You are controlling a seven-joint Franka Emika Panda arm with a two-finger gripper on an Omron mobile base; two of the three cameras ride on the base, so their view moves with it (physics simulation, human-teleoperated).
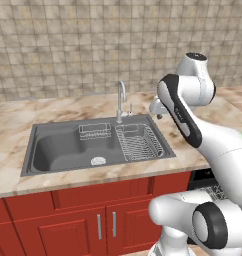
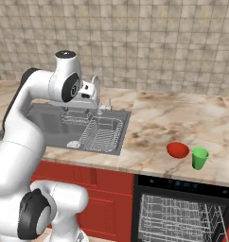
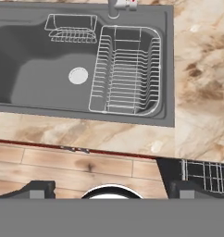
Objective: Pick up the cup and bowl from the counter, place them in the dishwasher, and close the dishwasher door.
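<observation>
The shiny red bowl [image 2: 178, 150] and plain green cup [image 2: 199, 158] are sitting side by side on the veiny marble counter [image 2: 182, 118], at four o'clock from the grey sink [image 2: 55, 125]. The gripper [image 3: 111, 189] is hanging high over the sink's wire rack [image 3: 126, 70], fingers spread wide, holding nothing. The black dishwasher [image 2: 182, 212] is showing white racks.

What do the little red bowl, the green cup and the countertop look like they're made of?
The bowl looks like glossy plastic or glazed ceramic, going by its shine. The cup looks like plain matte plastic, flat in colour. The counter looks like polished marble, beige-pink with brown veins.
</observation>
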